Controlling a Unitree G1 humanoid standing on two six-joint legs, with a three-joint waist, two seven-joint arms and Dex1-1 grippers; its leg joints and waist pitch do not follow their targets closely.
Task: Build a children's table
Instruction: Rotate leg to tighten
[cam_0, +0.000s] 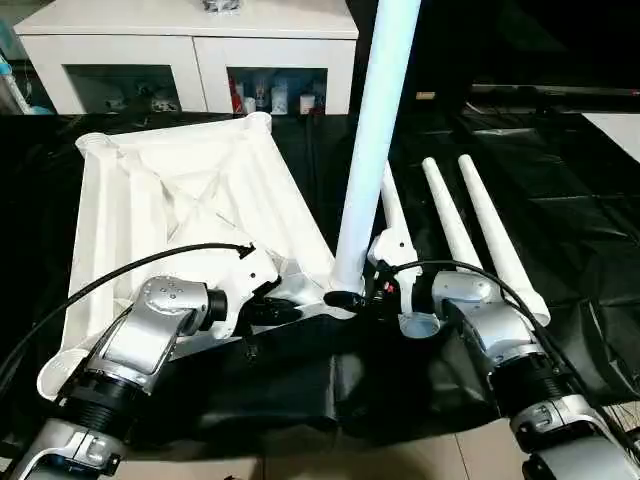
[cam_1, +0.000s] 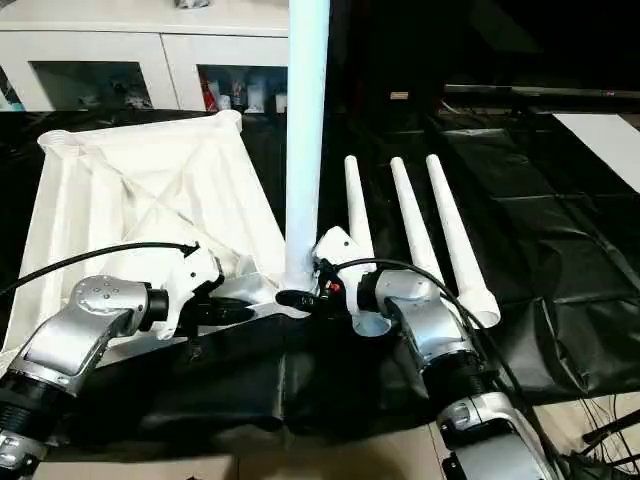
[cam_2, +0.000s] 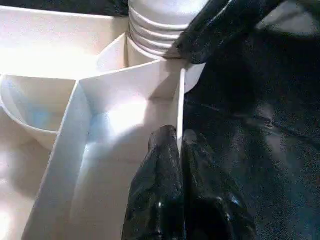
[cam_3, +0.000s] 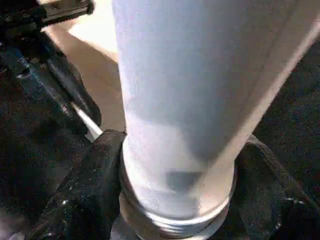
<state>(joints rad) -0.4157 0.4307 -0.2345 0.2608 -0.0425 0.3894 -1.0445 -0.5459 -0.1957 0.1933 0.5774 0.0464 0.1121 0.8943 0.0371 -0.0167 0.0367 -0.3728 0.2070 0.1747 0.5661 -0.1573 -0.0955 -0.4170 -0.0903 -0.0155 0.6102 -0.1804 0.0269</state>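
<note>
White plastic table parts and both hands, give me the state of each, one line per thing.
White ribbed plastic tabletop: upside down on the black sheet.
Upright white tube leg: standing in the near corner socket.
Three white tapered legs: lying loose, side by side.
Left hand: shut on the tabletop's rim.
Right hand: closed around the upright leg's base.

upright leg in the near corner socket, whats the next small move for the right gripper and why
Probably turn the upright leg further into the corner socket. The right gripper is closed around the leg's base, whose threaded rings still show above the socket, and the left gripper pinches the tabletop's rim, bracing it.
</note>
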